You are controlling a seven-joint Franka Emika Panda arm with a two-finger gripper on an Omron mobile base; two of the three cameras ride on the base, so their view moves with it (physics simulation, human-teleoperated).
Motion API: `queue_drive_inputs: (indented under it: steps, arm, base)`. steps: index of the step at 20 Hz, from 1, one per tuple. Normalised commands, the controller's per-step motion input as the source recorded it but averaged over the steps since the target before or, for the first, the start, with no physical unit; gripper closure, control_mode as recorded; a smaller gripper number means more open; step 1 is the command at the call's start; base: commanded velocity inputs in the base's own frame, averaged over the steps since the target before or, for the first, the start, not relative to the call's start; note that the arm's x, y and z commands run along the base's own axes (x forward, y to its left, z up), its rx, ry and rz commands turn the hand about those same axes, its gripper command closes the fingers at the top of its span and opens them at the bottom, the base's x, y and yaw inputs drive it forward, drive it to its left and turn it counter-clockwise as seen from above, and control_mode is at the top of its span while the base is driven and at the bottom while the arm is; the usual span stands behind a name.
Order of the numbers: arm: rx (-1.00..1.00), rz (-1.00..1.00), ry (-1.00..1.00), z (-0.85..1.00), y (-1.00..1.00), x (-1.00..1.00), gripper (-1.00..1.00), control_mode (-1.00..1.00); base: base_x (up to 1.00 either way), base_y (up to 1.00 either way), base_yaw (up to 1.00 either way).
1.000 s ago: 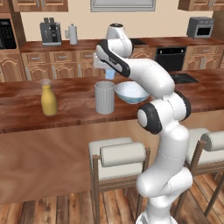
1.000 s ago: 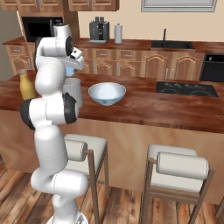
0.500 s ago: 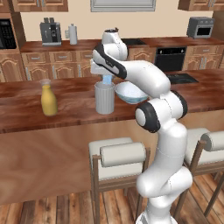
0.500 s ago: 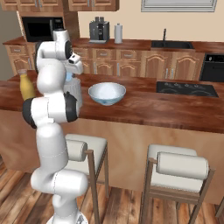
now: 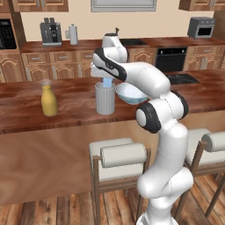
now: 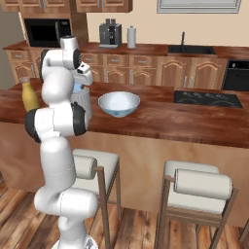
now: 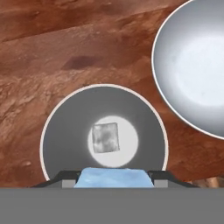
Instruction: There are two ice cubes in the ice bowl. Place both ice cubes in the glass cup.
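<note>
Change: since a second ago you are seeing the white arm's hand lower a little, staying right over the tall straight-sided pale grey-white glass cup [image 5: 105, 98]; the base cameras are not shifting.
Jaws: the gripper [image 7: 113, 177] is closing its jaws on a small pale blue translucent ice cube [image 7: 114, 176], pinched between the dark tips at the bottom of the hand view.
Cup contents: you are looking straight down the cup, and a first pale translucent cube [image 7: 105, 138] is already lying on its bottom.
Bowl: the wide shallow white ice bowl with the pale blue inside [image 6: 118, 104] is standing just beside the cup on the brown wooden table [image 5: 66, 101]; no cube is visible in the part the hand view shows.
Bystander: a yellow bottle [image 5: 48, 100] is standing well apart from the cup.
Risk: the held cube is sitting toward the near rim rather than the centre, so a release now could clip the rim and bounce onto the table.
Risk: if you are descending further, the fingers could knock the cup over.
</note>
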Motion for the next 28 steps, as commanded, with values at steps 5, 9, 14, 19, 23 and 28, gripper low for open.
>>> queue_drive_inputs:
  steps: [5, 9, 14, 19, 23, 28]
  arm:
    - [0.00, 0.00, 0.00, -0.04, 0.00, 0.18, 1.00, -1.00]
    - [0.00, 0.00, 0.00, -0.09, 0.00, 0.21, 1.00, -1.00]
    - [0.00, 0.00, 0.00, -0.12, 0.02, 0.14, 1.00, -1.00]
    - [0.00, 0.00, 0.00, -0.07, 0.06, 0.14, 1.00, -1.00]
    - [0.00, 0.00, 0.00, -0.19, 0.10, 0.09, 1.00, -1.00]
    - [0.00, 0.00, 0.00, -0.07, 0.03, 0.14, 1.00, -1.00]
  base:
    - [0.00, 0.00, 0.00]
    - [0.00, 0.00, 0.00]
    - [0.00, 0.00, 0.00]
    - [0.00, 0.00, 0.00]
    - [0.00, 0.00, 0.00]
    - [0.00, 0.00, 0.00]
